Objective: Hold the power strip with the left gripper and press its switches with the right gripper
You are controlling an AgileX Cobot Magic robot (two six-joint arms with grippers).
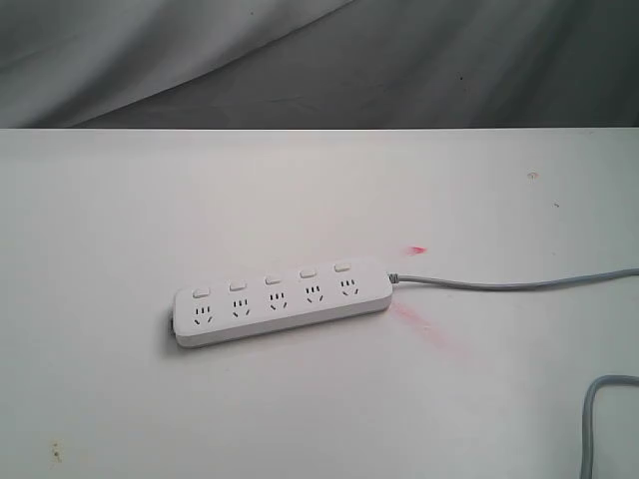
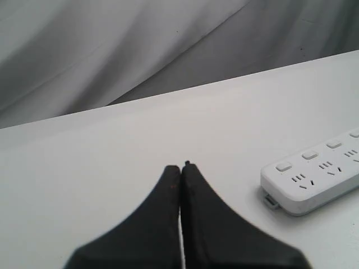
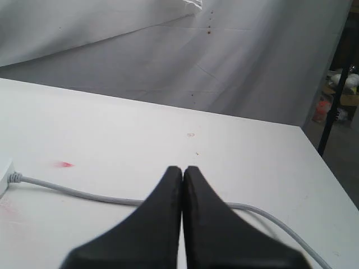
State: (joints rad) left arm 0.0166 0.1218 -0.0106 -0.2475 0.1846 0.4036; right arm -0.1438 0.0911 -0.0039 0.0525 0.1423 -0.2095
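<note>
White table [image 1: 100, 399], power strip [image 1: 283, 302] lying flat, grey cord [image 1: 499, 284], red smudges [image 1: 431, 327]

White on white: the power strip [image 1: 283, 302] and its five switches [image 1: 273, 279] match the plain white table [image 1: 300, 190], with only the socket slots showing dark. Its cord [image 1: 499, 284] is pale grey. A small red mark [image 1: 417, 249] and a fainter pink smear [image 1: 431, 329] stain the tabletop. The creased cloth [image 1: 300, 60] behind is grey. The left gripper [image 2: 180, 168] and right gripper [image 3: 183, 169] are matte black.
</note>
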